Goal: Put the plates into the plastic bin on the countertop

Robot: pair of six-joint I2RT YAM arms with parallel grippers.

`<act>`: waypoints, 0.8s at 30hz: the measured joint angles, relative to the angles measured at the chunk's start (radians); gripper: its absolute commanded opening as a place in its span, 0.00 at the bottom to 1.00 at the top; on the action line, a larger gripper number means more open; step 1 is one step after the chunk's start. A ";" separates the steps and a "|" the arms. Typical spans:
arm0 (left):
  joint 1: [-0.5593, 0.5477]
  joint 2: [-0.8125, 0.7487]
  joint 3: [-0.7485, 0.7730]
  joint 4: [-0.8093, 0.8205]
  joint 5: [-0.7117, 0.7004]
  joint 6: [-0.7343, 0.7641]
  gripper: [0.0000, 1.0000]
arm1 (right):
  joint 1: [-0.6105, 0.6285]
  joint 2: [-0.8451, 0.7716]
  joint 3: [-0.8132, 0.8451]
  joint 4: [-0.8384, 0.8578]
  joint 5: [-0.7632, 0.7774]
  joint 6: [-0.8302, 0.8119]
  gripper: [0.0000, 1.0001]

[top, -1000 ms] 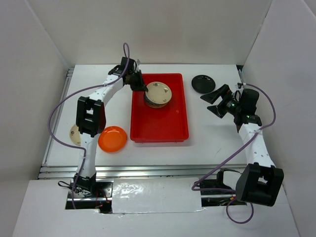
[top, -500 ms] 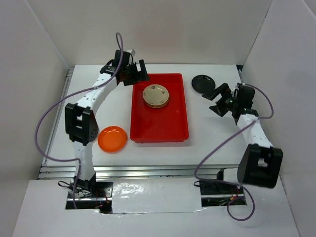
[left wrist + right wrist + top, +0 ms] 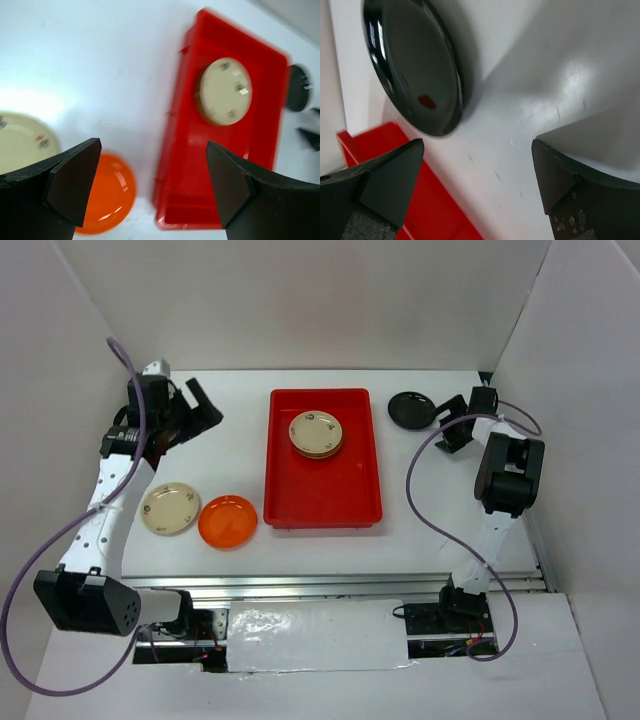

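White surface (image 3: 420, 510) carries every item. The left hand (image 3: 203, 408) hangs well to the left of the red bin (image 3: 325, 490), level with the bin's far end. Its fingers are spread wide and hold nothing. A loose cream plate (image 3: 170, 508) lies flat on the surface left of the bin, level with the bin's near end. An orange plate (image 3: 228, 521) lies just beside it on the bin side, close to the bin's near left corner and clear of the rim. Inside the bin, toward its far end, a patterned cream plate (image 3: 316, 433) sits uppermost. A second rim shows under it, but that lower dish cannot be identified. A black plate (image 3: 411, 409) lies on the surface just right of the bin's far right corner. The right hand (image 3: 452, 423) sits just beyond that plate, farther from the bin, its fingers wide apart with nothing held.
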 measured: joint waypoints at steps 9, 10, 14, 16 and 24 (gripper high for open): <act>0.148 -0.145 -0.327 -0.061 0.122 0.074 0.99 | -0.005 0.237 0.380 -0.148 -0.004 -0.003 0.71; 0.167 -0.157 -0.356 -0.060 0.135 0.076 0.99 | -0.005 0.257 0.413 -0.159 -0.008 -0.003 0.67; 0.237 -0.202 -0.450 -0.053 0.181 0.083 0.99 | -0.005 0.298 0.481 -0.228 -0.008 0.001 0.55; 0.257 -0.210 -0.464 -0.053 0.198 0.098 0.99 | -0.005 0.319 0.517 -0.260 -0.011 0.000 0.48; 0.300 -0.256 -0.464 -0.046 0.208 0.125 0.99 | 0.000 0.334 0.536 -0.279 -0.026 -0.013 0.00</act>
